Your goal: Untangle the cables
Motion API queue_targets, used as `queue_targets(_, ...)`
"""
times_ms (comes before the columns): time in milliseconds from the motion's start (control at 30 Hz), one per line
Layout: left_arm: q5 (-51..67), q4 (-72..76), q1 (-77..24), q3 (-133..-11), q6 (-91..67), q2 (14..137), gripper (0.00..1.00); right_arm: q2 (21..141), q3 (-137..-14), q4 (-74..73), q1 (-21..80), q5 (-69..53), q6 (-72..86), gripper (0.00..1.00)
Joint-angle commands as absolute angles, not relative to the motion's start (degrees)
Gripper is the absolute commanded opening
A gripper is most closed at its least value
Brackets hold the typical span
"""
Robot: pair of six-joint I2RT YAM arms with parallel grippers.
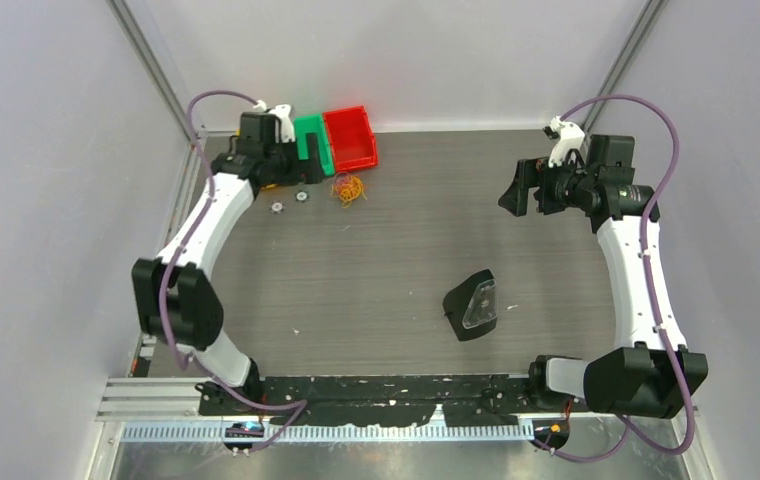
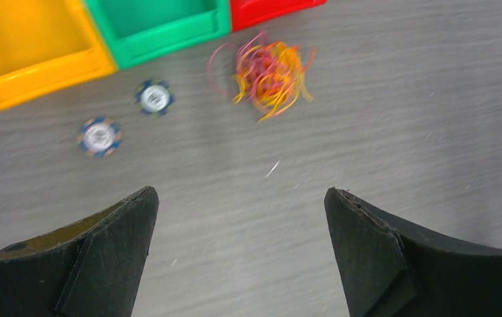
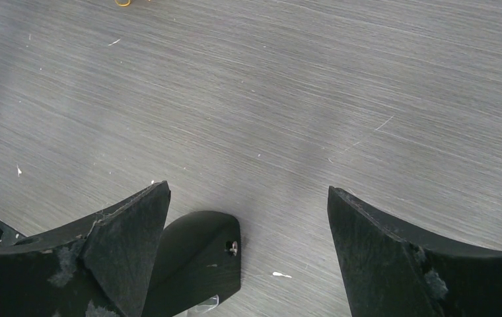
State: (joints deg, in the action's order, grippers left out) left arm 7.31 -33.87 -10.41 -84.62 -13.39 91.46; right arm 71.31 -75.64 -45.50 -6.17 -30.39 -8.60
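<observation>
Cables (image 2: 271,74) form a roundish tangle, strands splaying every way.

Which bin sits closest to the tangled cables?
The red bin, rightmost of the row; the cables lie just before it, the green bin farther left.

Overhead view: the left arm (image 1: 211,215) rises from its base at the lower left of the frame, folds at an elbow near the left edge, and reaches to the upper left. The right arm (image 1: 636,280) mirrors it, from the lower right up to the upper right, with its wrist turned toward the centre of the frame. Wrist views: the left pincer (image 2: 238,198) points downward, jaws spread wide and holding nothing. The right pincer (image 3: 248,195) is likewise spread wide and empty, and its dark fingers (image 3: 380,251) fill the lower corners.
</observation>
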Motion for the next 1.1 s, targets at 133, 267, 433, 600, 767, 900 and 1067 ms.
queue_targets(133,12.9,-18.8,-13.2,-93.5,-24.3,108.3,0.99,71.8,-75.7,-43.8,-6.1,-31.3,-8.0,0.95)
queue_targets(267,13.6,-16.3,-14.1,-95.7,-26.5,114.7,0.99,71.9,-75.6,-43.6,-6.1,-31.4,-7.8,0.95)
queue_targets(433,12.6,-15.7,-15.2,-99.5,-28.2,121.6,0.99,72.1,-75.4,-43.5,-6.1,-31.3,-7.7,0.95)
queue_targets(600,11.2,-18.5,-15.2,-104.4,-31.3,127.8,0.90,71.8,-75.2,-43.6,-6.1,-30.8,-7.8,0.95)
queue_targets(767,11.4,-19.4,-15.2,-105.5,-32.4,129.1,0.60,72.3,-76.1,-43.5,-6.1,-31.7,-6.9,0.95)
queue_targets(900,16.6,-19.6,-15.2,-101.6,-30.7,123.0,0.13,73.2,-78.8,-44.1,-5.9,-36.2,-6.0,0.95)
queue_targets(1067,23.6,-18.1,-15.1,-89.7,-28.7,105.6,0.00,73.9,-84.5,-43.1,-3.0,-41.6,-3.4,0.95)
